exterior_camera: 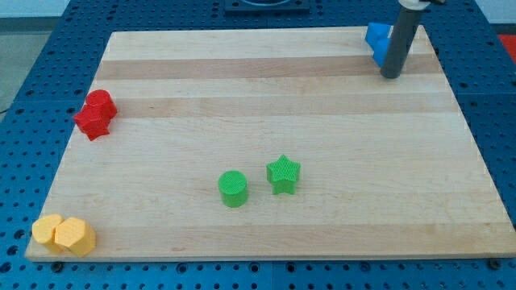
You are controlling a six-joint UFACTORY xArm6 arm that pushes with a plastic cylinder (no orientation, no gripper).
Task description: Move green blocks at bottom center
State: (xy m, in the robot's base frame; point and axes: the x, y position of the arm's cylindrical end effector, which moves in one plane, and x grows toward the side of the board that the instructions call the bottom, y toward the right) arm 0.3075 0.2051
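My tip rests on the tabletop near the view's top right corner, just beside the blue blocks, which are partly hidden behind the rod. This arm has no fingers, so nothing opens or closes and nothing is held; the rod can only push.

The two task blocks are well apart from my tip. The green cylinder and the green star stand near each other, a little below the middle of the tabletop and slightly to the view's left of center.

I judge that the approach step is in hand, as no green block is touched. Next I must bring my tip behind the greens, on their top side, and push them toward the view's bottom. The red blocks and yellow blocks lie far at the view's left, out of the way.
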